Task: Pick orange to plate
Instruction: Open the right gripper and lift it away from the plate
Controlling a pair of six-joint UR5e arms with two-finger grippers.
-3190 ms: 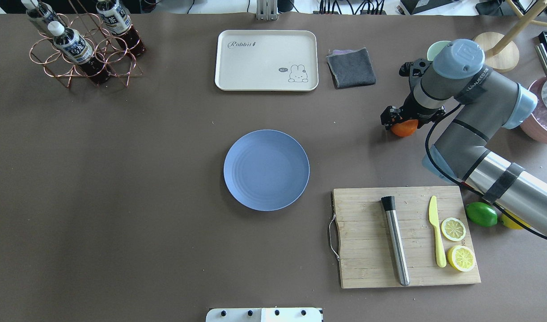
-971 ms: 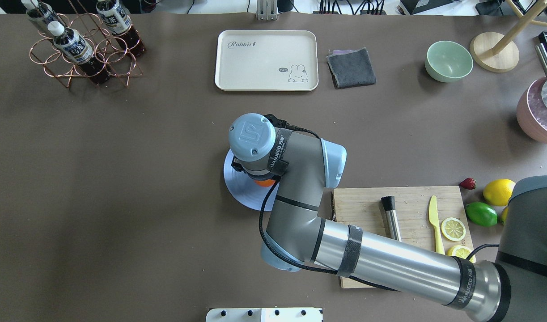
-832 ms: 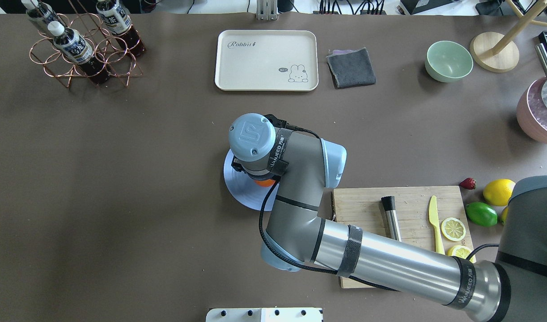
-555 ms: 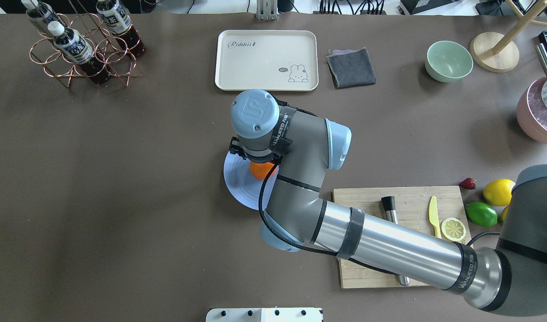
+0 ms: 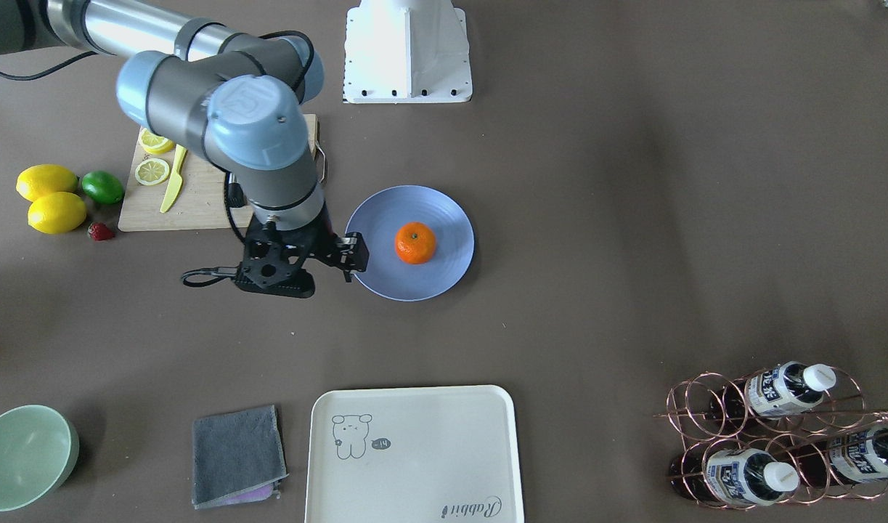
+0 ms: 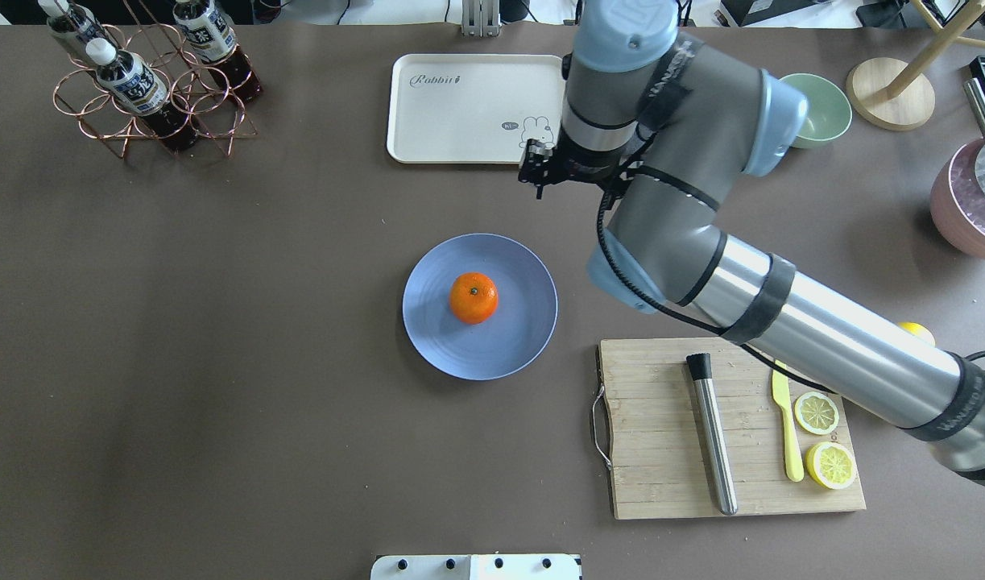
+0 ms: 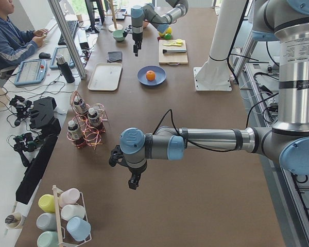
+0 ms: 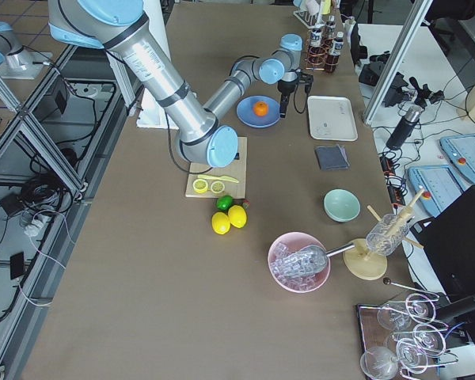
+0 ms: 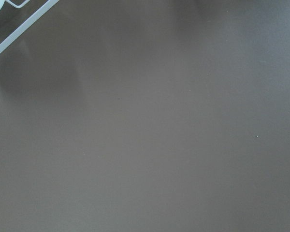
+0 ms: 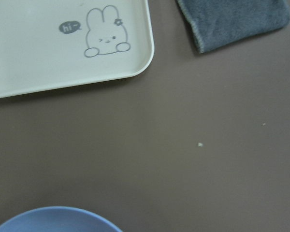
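Observation:
The orange (image 6: 473, 297) (image 5: 415, 242) lies free near the middle of the periwinkle-blue plate (image 6: 518, 338) (image 5: 438, 207), stem dimple up. My right gripper (image 5: 351, 258) (image 6: 542, 179) hangs raised off the table, open and empty, beyond the plate's far right rim, toward the cream tray. Its wrist view shows only the plate's rim (image 10: 58, 218), a tray corner and a cloth. My left gripper (image 7: 134, 182) shows only in the exterior left view, far from the plate; it is empty, but I cannot tell whether it is open or closed.
A cream tray (image 6: 460, 109) and a grey cloth (image 5: 237, 454) lie behind the plate. A cutting board (image 6: 661, 435) with a steel rod, yellow knife and lemon halves sits front right. A bottle rack (image 6: 150, 89), mint bowl (image 6: 826, 113), lemons and lime (image 5: 102, 187) stand around.
My right gripper brought the orange from the table's right to the plate, let go of it there, then rose and moved away toward the tray. The orange stays on the plate.

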